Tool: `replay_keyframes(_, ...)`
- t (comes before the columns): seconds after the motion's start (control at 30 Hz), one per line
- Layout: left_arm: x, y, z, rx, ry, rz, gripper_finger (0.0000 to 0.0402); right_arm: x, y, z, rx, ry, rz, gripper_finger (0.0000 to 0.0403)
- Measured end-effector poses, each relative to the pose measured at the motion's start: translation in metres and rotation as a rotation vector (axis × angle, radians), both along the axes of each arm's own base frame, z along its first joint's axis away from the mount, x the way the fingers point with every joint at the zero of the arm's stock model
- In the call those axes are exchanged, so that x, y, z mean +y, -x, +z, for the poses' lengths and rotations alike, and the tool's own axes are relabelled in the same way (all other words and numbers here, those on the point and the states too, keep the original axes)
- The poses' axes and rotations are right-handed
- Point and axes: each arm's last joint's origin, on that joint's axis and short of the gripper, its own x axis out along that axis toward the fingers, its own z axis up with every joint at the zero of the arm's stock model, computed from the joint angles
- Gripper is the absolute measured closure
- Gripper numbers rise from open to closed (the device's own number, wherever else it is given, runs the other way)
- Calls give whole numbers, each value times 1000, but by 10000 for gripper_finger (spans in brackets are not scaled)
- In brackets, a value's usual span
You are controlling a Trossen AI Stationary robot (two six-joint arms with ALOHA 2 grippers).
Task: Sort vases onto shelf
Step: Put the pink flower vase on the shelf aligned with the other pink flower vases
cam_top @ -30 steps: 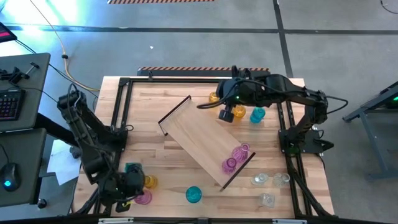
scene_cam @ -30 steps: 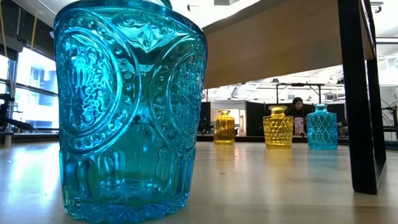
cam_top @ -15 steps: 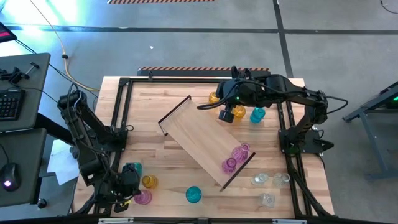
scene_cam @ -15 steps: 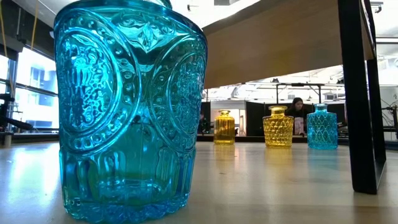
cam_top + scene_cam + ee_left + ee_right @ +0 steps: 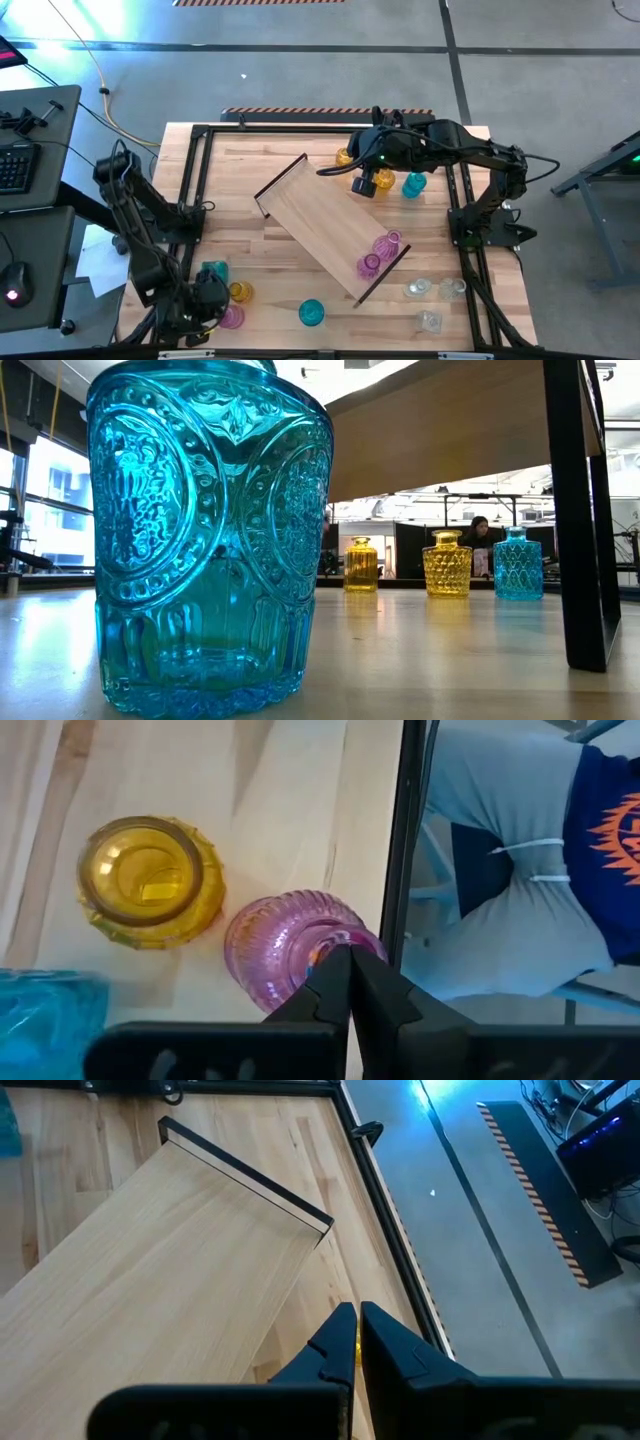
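Near the shelf (image 5: 331, 228), which lies slanted across the middle of the table (image 5: 240, 180), two pink vases (image 5: 378, 255) already stand on its end closest to the right arm's base. The left gripper (image 5: 212, 296) sits well away from the shelf, at the table's front corner, right above a pink vase (image 5: 290, 945) with a yellow vase (image 5: 150, 880) and a teal vase (image 5: 213, 271) just beside it. Its fingers (image 5: 345, 990) are pressed together with nothing between them. The right gripper (image 5: 372, 183) hangs near the shelf's far side, beside a yellow vase (image 5: 385, 179) and a teal vase (image 5: 414, 185), and its fingers (image 5: 350, 1342) are shut and empty too. Things could go wrong from here, I think: shut fingers coming down would bump the pink vase and tip it, or knock it off the nearby table edge. They need to spread first.
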Motion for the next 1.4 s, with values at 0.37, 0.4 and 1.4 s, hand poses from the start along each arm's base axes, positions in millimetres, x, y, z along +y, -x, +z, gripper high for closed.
replay_keyframes(0.37,1,0,0,23,23,44,347,0,0,0,-1,-13,9,403)
replay_keyframes(0.4,1,0,0,25,24,49,341,0,0,0,-1,-14,10,403)
replay_keyframes(1.4,-3,-9,-7,47,49,81,295,1,-1,1,-14,-22,16,403)
